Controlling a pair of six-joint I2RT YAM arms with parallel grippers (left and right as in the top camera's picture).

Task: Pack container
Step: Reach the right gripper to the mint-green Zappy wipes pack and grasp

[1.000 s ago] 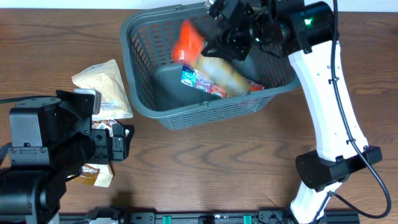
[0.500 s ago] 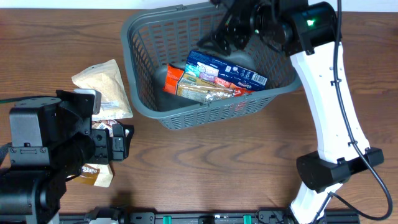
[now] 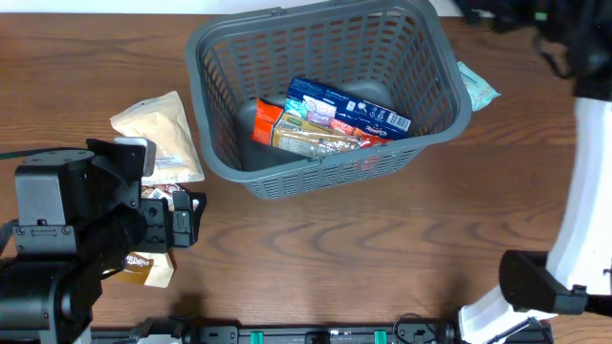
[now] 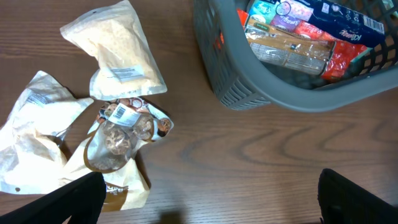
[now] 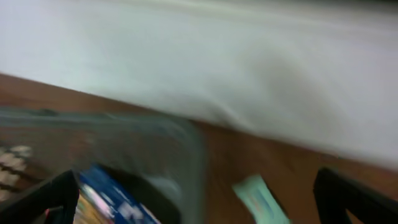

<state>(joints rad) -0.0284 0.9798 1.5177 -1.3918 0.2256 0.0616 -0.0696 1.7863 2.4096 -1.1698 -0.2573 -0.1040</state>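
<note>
The dark grey slatted container (image 3: 330, 170) stands at the table's back centre. Inside lie a blue snack pack (image 3: 349, 108) and an orange-and-tan pack (image 3: 301, 134); both also show in the left wrist view (image 4: 298, 37). My left gripper (image 4: 205, 205) is open and empty over bare table, in front of the container's near left corner (image 4: 236, 93). My right gripper (image 5: 199, 205) is open and empty, blurred, high near the container's far right rim (image 5: 186, 149). A pale green packet (image 3: 475, 86) lies on the table right of the container, also in the right wrist view (image 5: 261, 199).
Left of the container lie a bag of pale crumbs (image 3: 163, 134), a clear pouch of brown snacks (image 4: 121, 134) and crumpled white bags (image 4: 31, 137). The right arm's white link (image 3: 588, 191) rises along the right edge. A white wall (image 5: 249, 56) is behind the table.
The right gripper dropped the orange-and-tan pack into the container, then pulled up and away to the back right, out of the overhead view. The pack settled flat. The left arm has not moved.
</note>
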